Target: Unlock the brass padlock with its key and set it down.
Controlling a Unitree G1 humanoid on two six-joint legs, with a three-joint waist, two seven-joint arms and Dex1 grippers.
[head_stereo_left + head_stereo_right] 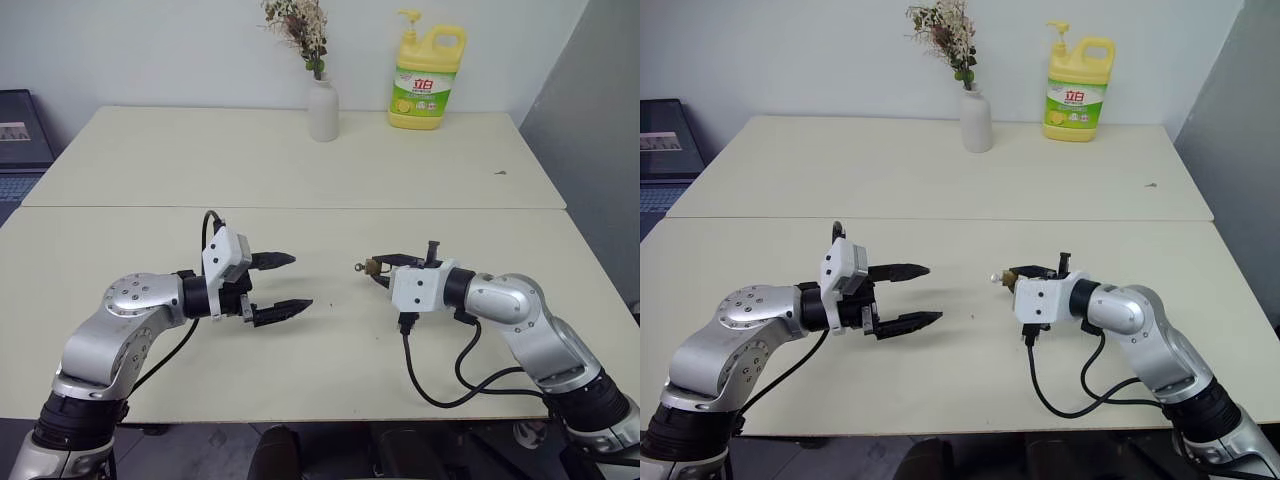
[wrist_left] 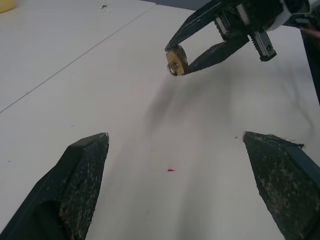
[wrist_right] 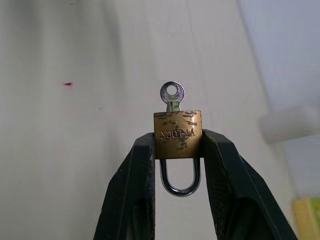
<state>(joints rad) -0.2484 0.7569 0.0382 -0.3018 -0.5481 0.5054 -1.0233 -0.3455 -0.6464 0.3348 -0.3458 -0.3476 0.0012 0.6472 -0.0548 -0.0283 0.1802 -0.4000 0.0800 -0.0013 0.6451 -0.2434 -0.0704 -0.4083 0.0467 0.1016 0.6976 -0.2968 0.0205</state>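
Observation:
The brass padlock [image 3: 178, 131] is pinched by its two sides between the black fingers of my right gripper [image 1: 377, 270], held above the cream table [image 1: 330, 350] right of centre. Its silvery key [image 3: 172, 95] sticks out of the keyhole, pointing away from the gripper. The shackle [image 3: 179, 184] lies back between the fingers and looks closed. My left gripper [image 1: 298, 282] hovers a short way to the left, open and empty, its fingertips aimed toward the padlock [image 2: 176, 61].
A white vase [image 1: 322, 108] with dried flowers and a yellow dish soap bottle [image 1: 427, 80] stand at the far edge. A seam [image 1: 300, 207] joins the two tabletops. A laptop [image 1: 20, 140] sits at far left. A cable [image 1: 440, 385] trails from my right wrist.

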